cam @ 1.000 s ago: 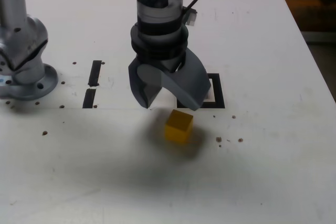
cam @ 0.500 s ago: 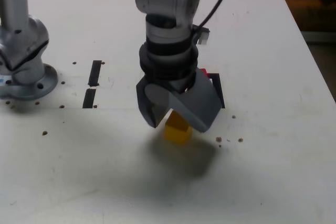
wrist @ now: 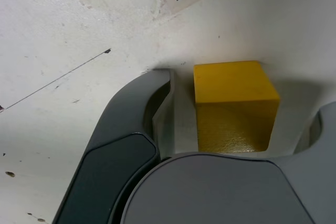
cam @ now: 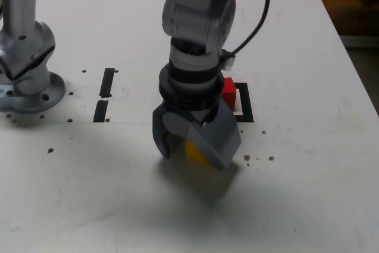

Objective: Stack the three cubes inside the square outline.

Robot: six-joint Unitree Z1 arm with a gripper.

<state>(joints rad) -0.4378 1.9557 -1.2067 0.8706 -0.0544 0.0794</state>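
The pincer [cam: 190,149] points down at the white surface [cam: 308,194] with its two grey jaws spread, and the yellow cube [cam: 194,151] sits between them, resting on the surface. In the wrist view the yellow cube [wrist: 235,106] has a visible gap to the jaw on one side; the other jaw shows only at the frame's edge, and whether it touches the cube cannot be told. The jaws are not yet pressed on the cube.

Going from the exterior view's left: the metal base of an arm [cam: 26,57] stands near the surface's left edge. Beside it lie two short black tape strips [cam: 104,94], one above the other. Small dark specks dot the surface around them. In the middle is the pincer with the yellow cube. Just behind and to the right of the wrist lies the square outline [cam: 244,106], partly hidden by the arm, with the red cube [cam: 228,92] standing in it. A few crumbs [cam: 258,159] lie to the right of the pincer.

The surface is bare and white ahead of and to the right of the pincer, giving open room there. Its right edge runs diagonally at the exterior view's upper right, with floor [cam: 355,10] beyond it. The square outline is near the pincer; the tape strips are well apart from it.
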